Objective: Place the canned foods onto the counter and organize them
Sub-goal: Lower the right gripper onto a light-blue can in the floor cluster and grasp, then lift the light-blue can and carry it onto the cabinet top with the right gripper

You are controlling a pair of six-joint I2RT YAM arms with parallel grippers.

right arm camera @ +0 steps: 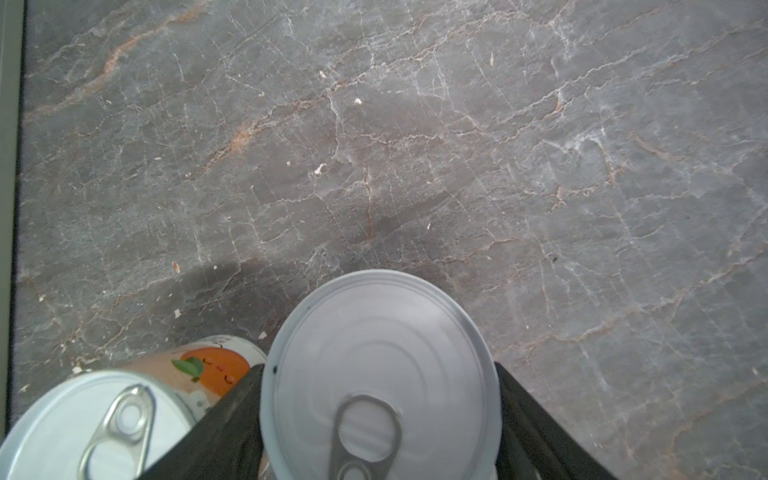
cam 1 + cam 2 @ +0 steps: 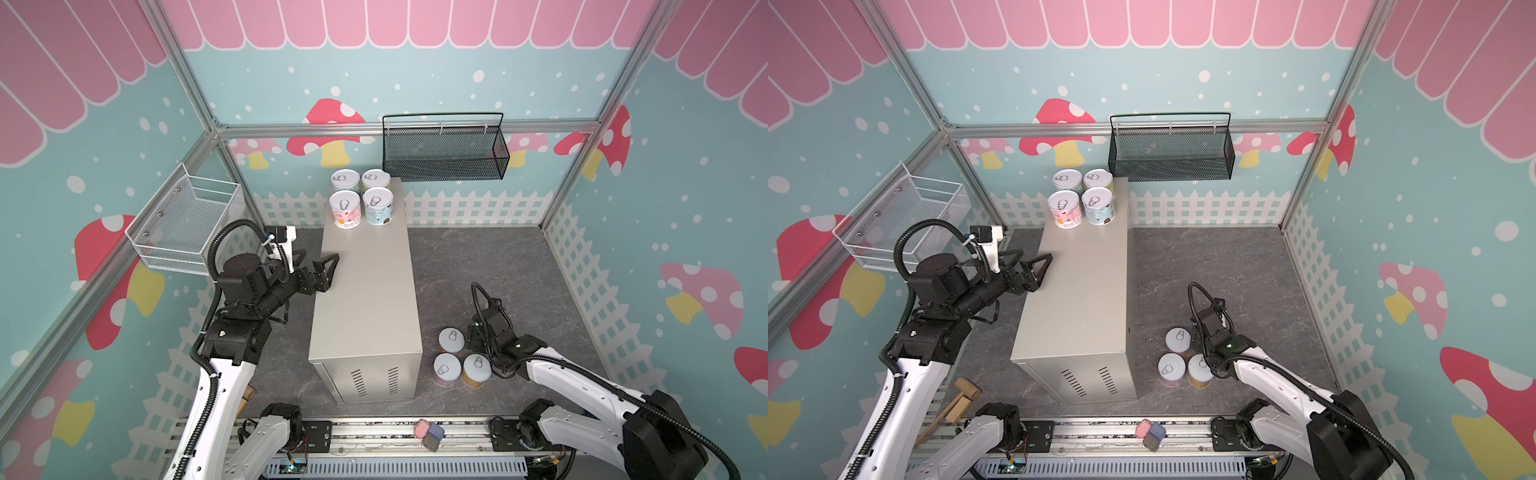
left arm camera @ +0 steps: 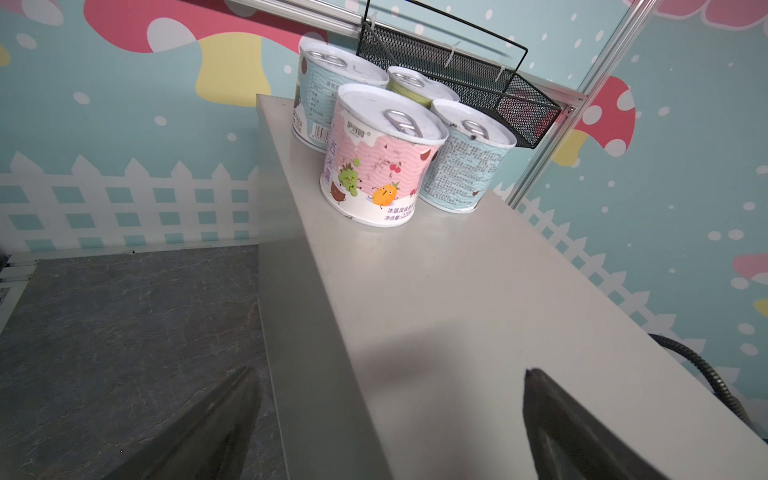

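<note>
Clamped between the black fingers of the right claw [image 1: 378, 368]: an upright can [image 1: 376, 332], round, with a dull silver lid of pressed rings and a pull tab. Under it, the floor [image 1: 415, 124], dark grey marbled stone veined in white and rust. Just beside it, an orange-labelled can [image 1: 95, 415] of the same shape. In a top view, next to that claw, a cluster of three cans [image 2: 447, 368] on the floor near the vented end of the desk [image 2: 365, 291], a tall, long, smooth beige-grey metal box. At the desk's far end, a tight two-by-two block, all upright: pink can [image 3: 380, 166], light blue can [image 3: 465, 166], second blue can [image 3: 316, 91], yellow-green can [image 3: 405, 89]. Left claw [image 3: 388, 370] spread wide and empty, straddling the desk's long edge.
</note>
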